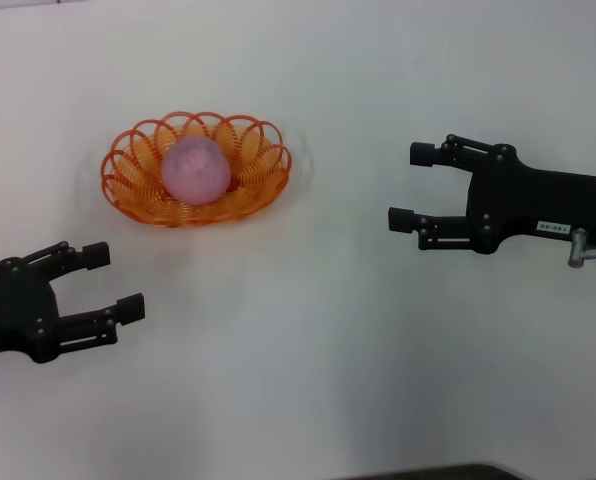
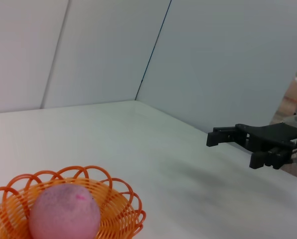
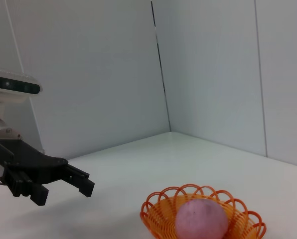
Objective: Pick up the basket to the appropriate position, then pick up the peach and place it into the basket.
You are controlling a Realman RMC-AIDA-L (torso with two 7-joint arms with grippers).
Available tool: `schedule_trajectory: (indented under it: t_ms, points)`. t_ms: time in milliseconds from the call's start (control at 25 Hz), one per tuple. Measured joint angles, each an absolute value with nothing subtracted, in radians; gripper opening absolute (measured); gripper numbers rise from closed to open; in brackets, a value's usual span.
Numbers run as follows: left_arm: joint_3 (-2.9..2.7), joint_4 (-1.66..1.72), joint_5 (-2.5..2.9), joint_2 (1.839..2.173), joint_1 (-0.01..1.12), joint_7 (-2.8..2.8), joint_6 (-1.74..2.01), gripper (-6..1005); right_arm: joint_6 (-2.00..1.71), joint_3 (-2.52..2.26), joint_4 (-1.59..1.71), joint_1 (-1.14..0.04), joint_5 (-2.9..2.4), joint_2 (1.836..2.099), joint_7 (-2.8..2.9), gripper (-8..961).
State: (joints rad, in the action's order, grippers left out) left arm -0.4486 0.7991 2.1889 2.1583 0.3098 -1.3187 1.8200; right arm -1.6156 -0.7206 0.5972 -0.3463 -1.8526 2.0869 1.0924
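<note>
From the head view, the basket lies on the white tabletop toward the far left, its long axis running left to right, with the peach inside. The left claw near the left edge and the right claw near the right edge are both wide open and hold nothing. In the left wrist view, the peach sits in the basket, the right claw well apart. In the right wrist view, the left claw is beside the basket, not touching.
</note>
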Motion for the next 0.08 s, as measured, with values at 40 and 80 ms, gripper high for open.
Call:
schedule_trajectory:
  t_ms: [40, 80]
  points:
    - [-0.448, 0.799, 2.189, 2.158, 0.310, -1.319, 1.821, 886, -1.616, -0.723, 0.598, -0.347, -1.853, 2.087, 1.095, 928]
    - [-0.448, 0.799, 2.189, 2.158, 0.310, -1.319, 1.821, 886, -1.616, -0.724, 0.599, -0.348, -1.853, 2.087, 1.098, 928]
